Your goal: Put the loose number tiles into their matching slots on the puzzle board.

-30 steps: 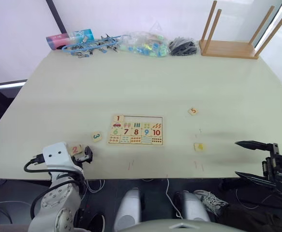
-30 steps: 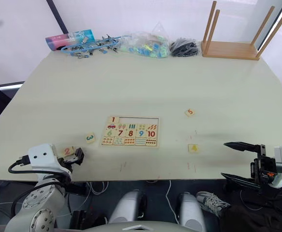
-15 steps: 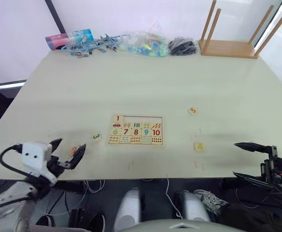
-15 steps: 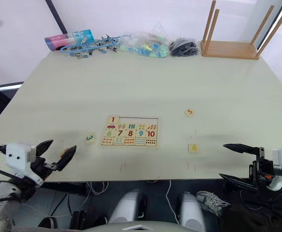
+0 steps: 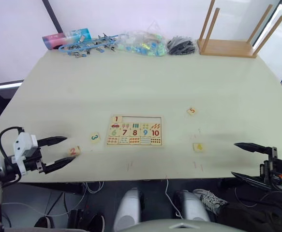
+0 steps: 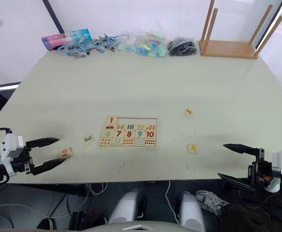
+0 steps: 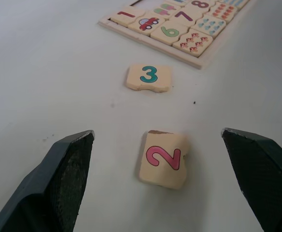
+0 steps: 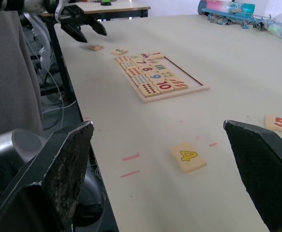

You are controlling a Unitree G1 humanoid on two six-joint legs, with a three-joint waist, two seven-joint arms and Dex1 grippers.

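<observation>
Tiles logged: we found the 2 tile [image 7: 163, 159] lying flat between our left gripper [image 5: 55, 152]'s spread fingers, 3 tile [image 7: 149, 77] beyond it, puzzle board [image 5: 135, 130] farther on. Our right gripper [image 6: 238, 164] gaped empty beside the 4 tile [image 6: 193, 148]. Risk, in our judgement: the thin tile could skid from closing fingers.

Tiles 2 [image 5: 74, 151], 3 [image 5: 95, 137], 4 [image 5: 198, 147], 5 [image 5: 191, 110] lie flat around the puzzle board [image 5: 135, 130].

The puzzle board [image 5: 135, 130] is pale wood with a red 1, green 6, dark red 7 and 8, blue 9 and red 10. Left of the board, tile 3 [image 7: 149, 77] carries a teal-green digit and tile 2 [image 7: 162, 158] a pink one. Right of it, tile 4 [image 8: 189, 158] shows yellow, tile 5 [image 8: 280, 123] red-orange. Both grippers' fingers [image 7: 68, 179] are black.
</observation>
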